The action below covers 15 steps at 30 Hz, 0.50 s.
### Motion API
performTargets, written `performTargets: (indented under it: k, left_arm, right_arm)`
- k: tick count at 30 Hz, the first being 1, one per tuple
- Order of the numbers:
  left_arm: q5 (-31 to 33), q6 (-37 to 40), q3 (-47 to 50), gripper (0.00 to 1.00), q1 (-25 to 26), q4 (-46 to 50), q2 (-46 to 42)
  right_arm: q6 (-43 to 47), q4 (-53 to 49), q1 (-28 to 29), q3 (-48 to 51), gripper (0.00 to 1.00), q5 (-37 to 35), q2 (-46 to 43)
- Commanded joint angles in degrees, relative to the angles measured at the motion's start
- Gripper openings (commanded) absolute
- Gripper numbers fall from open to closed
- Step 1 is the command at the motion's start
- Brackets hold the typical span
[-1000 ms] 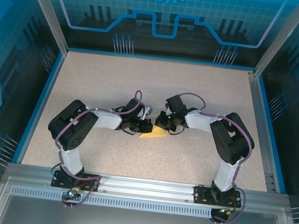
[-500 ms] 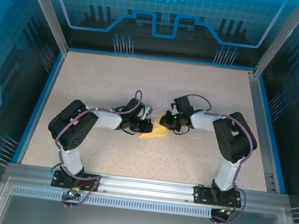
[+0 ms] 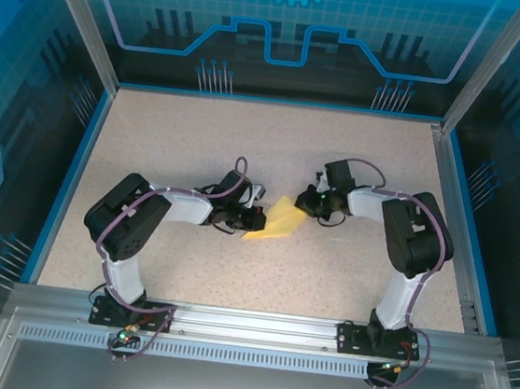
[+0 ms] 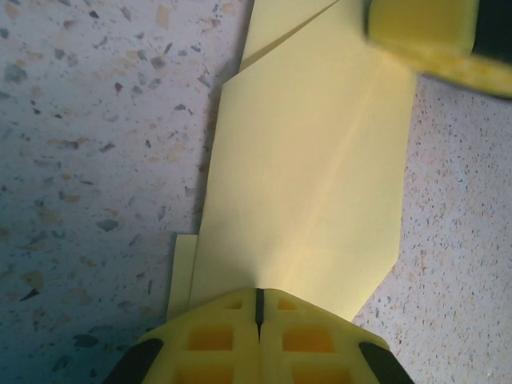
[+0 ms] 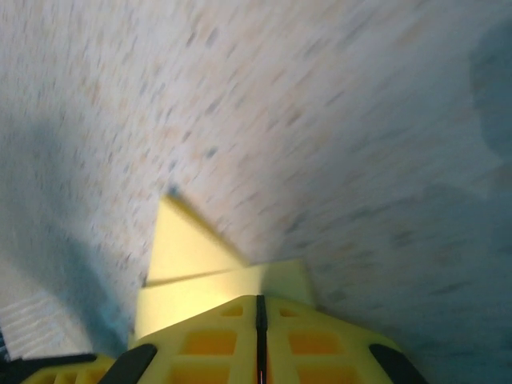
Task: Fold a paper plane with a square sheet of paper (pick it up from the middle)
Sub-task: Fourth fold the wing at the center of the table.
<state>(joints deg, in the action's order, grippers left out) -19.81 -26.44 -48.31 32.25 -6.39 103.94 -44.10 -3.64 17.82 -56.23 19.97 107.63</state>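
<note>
Near the middle of the speckled bench (image 3: 200, 141): a partly folded yellow paper (image 3: 278, 220), lying between two robot arms. On the paper's left end, the left pincer (image 3: 261, 221), shut tight, with nothing but the thin sheet at its yellow fingers (image 4: 208, 340). At the paper's upper right corner, the right pincer (image 3: 304, 207), likewise closed and sliding over the paper, pressing the fold.

From the left wrist: a long yellow panel with slanted corners and a faint centre crease leading straight into the seam of the closed fingertips. Peeping out at the left edge, a second, lower layer. Along the same side, a dark shadow on the bench. At top right of that view, blurred, one finger of the right pincer over the paper's far corner.

From the right wrist, heavily blurred: closed fingertips at the bottom, with a pointed flap and a flat strip of paper poking out just beyond them against the speckled surface.

From above: a slim yellow wedge, narrow tip toward the lower left just beside the left pincer, wider end toward the right pincer. Both arms bent low, elbows outward, wrists facing each other across the paper. Around the bench, blue trim and clear panels.
</note>
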Motion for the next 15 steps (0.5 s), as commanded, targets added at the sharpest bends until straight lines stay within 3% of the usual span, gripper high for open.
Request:
performTargets:
  k: [1, 5, 10, 15]
  left_arm:
    - [0.3, 1.69, 0.78, 0.0, 0.18, 7.05, 2.35]
    - [0.35, 1.58, 0.76, 0.0, 0.1, 6.94, 2.41]
    - [0.83, 1.07, 0.68, 0.0, 0.12, 6.83, 2.3]
    - [1.4, 0.48, 0.66, 0.0, 0.17, 6.72, 2.41]
  right_arm:
    - [3.7, -3.79, -3.32, -2.32, 0.09, -6.21, -1.66]
    - [5.23, -4.64, -2.59, -2.83, 0.09, -6.02, -6.53]
    - [4.38, -3.28, 3.21, 0.49, 0.09, -6.96, -12.62]
    - [-0.47, 0.07, 10.53, 2.44, 0.05, -5.61, -9.63]
